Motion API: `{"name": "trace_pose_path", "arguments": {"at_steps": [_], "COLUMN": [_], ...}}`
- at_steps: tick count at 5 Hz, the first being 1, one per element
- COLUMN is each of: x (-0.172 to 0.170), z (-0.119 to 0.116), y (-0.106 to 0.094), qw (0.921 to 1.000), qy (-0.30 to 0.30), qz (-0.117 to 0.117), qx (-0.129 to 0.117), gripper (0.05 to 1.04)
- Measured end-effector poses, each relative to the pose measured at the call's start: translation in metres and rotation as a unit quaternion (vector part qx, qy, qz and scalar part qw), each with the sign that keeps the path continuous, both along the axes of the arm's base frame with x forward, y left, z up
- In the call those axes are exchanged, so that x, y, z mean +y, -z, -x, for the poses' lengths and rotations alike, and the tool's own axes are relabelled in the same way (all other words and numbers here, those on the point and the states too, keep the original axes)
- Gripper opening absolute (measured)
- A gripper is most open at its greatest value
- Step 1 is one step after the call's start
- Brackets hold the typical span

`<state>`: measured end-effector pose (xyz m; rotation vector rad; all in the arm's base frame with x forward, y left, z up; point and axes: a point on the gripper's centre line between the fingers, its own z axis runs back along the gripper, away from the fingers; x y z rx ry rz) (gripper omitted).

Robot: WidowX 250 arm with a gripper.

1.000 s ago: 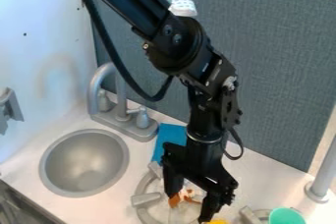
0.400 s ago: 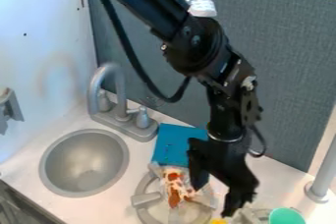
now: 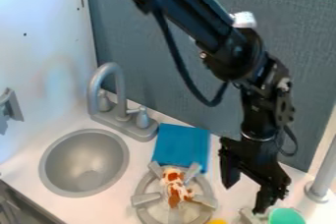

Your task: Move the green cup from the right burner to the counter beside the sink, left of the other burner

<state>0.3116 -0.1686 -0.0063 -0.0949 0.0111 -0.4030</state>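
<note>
The black gripper hangs at the lower right over the white counter, pointing down with its fingers apart and nothing seen between them. One finger is close to a green cup. To its left, a brown and white plush-like toy lies on the grey stove burner. A blue cloth is spread flat behind the burner. Part of a yellow object shows at the bottom edge, left of the cup.
A round grey sink is at the left, with a grey faucet behind it. A grey post stands at the right edge. A blue-grey partition rises behind the counter.
The arm and gripper have moved right, away from the burner and towards the green cup. The toy and the blue cloth, partly covered before, have come into fuller view.
</note>
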Motion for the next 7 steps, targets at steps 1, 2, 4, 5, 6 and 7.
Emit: {"name": "trace_pose_path", "arguments": {"at_steps": [1,2,4,5,6,7], "x": [-0.013,-0.028,-0.045,-0.050,-0.050,-0.050], "z": [-0.012,-0.014,-0.021,-0.022,-0.022,-0.024], "y": [0.013,0.029,0.042,0.051,0.052,0.049], "qw": [0.9998,0.9991,0.9984,0.9979,0.9971,0.9965], "qy": [0.019,0.033,0.045,0.046,0.049,0.052], "qz": [0.000,-0.007,-0.016,-0.020,-0.025,-0.032], "qx": [0.010,0.027,0.031,0.040,0.052,0.058], "gripper": [1.001,1.001,0.978,0.859,0.565,0.294]}}
